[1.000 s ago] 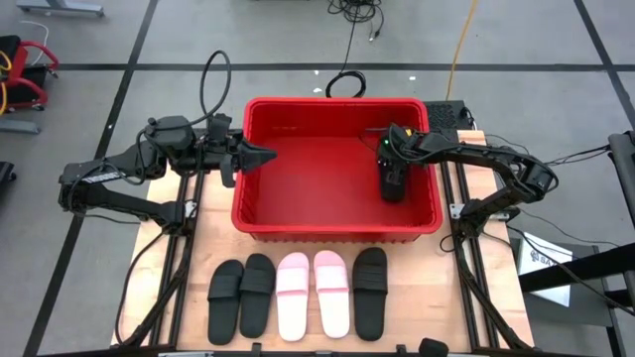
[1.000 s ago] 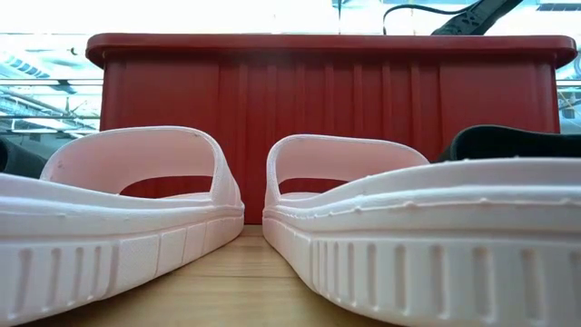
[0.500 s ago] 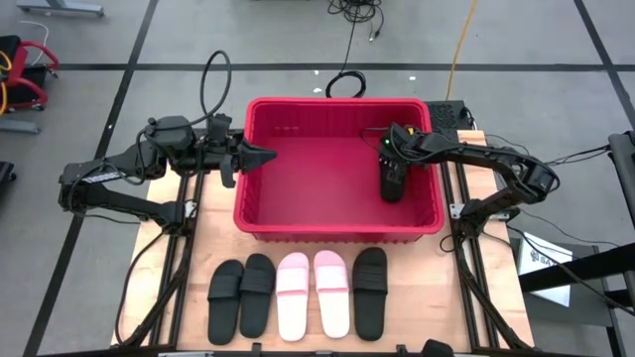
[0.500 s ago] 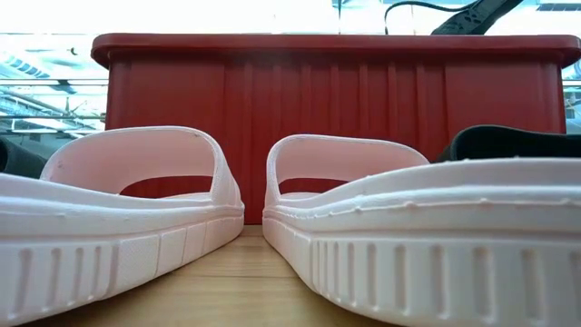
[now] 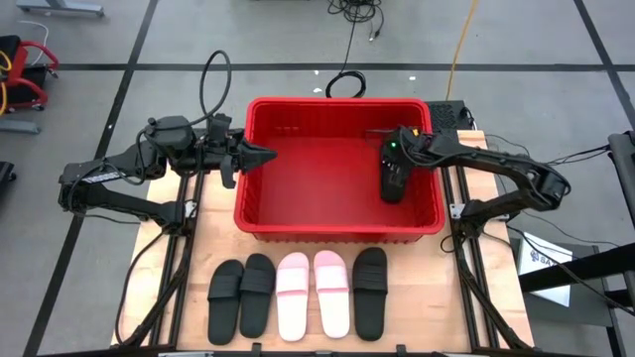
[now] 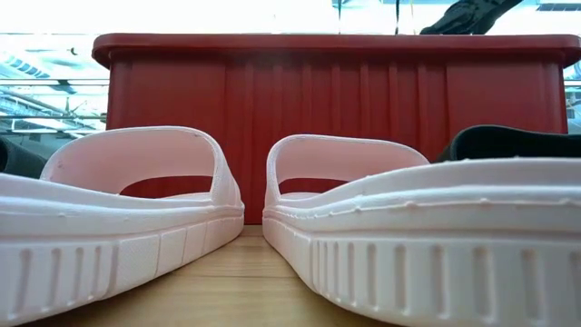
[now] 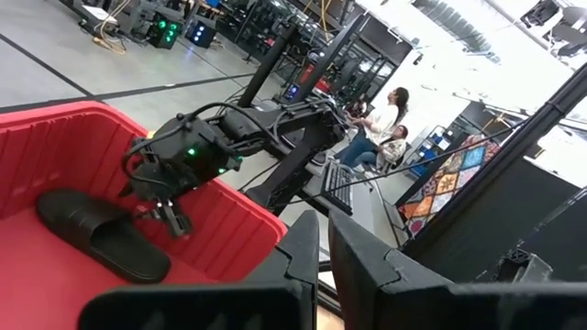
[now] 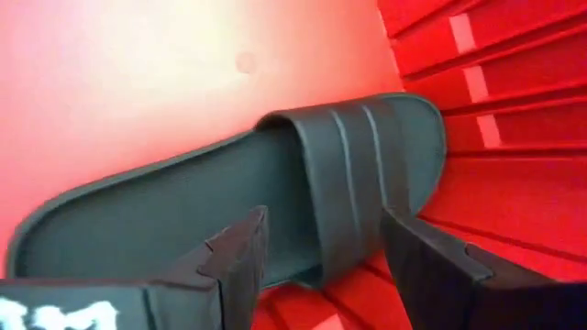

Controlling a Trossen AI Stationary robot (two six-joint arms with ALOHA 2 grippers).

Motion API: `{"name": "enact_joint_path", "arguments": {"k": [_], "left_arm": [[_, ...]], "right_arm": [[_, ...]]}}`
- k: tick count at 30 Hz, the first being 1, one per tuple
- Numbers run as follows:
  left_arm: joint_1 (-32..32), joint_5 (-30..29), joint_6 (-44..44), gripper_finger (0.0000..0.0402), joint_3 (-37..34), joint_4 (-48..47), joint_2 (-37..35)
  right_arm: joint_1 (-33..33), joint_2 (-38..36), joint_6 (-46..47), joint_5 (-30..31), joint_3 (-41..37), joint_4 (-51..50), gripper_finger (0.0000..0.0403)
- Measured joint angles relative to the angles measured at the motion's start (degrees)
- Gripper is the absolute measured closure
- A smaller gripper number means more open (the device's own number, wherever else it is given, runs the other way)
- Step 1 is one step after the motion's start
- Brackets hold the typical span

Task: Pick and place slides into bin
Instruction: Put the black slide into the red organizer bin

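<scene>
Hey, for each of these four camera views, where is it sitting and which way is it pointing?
High: overhead, straight down on the bin, five slides outside it, both arms.
Low: table height, level past two pink slides to the bin wall; an arm at top.
Left wrist: past the shut left pincer toward the right arm over the bin.
Right wrist: down past the open right pincer at the black slide.
Both wrist views share that slide.

No words, numbers or brand names can be read anywhere. The right gripper (image 8: 321, 266) has some white marks on its body in the right wrist view, but they are cut off and too blurry to read.
</scene>
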Motion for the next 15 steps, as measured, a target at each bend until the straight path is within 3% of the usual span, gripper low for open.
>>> {"name": "enact_joint_path", "arguments": {"k": [6,15], "left_arm": [[0.00,-0.13,0.02,0.0376,0.00,0.00,0.00],[0.00,-0.16,0.94,0.0376,0.00,-0.03,0.00]], "right_arm": [[0.11,-2.22,4.47,-4.57,0.00,-0.39,0.0201],[2.51,-8.18,10.92,-4.21,-0.02,-0.64,0.0202]]}}
